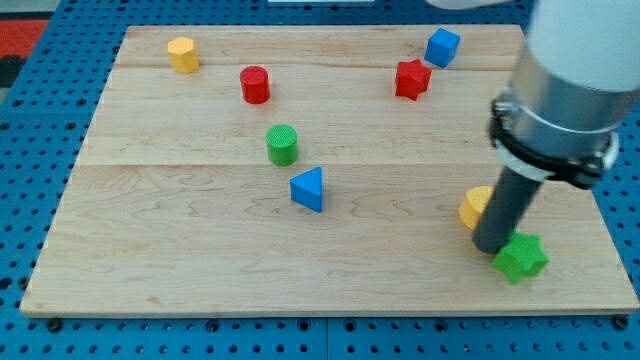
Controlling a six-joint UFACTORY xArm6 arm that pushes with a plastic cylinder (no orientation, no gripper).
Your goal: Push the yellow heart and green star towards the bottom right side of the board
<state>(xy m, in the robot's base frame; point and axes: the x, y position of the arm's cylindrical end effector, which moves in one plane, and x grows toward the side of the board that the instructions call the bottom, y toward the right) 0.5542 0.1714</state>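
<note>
The yellow heart (475, 206) lies near the board's right side, partly hidden behind my rod. The green star (521, 257) lies just below and to the right of it, near the bottom right corner. My tip (492, 247) rests on the board between them, touching the green star's left edge and just below the yellow heart.
A yellow hexagon (183, 54) sits at the top left, a red cylinder (255, 84) beside it. A green cylinder (283, 144) and a blue triangle (309, 188) are in the middle. A red star (411, 79) and a blue cube (442, 46) are at the top right. The wooden board (180, 260) ends near the star.
</note>
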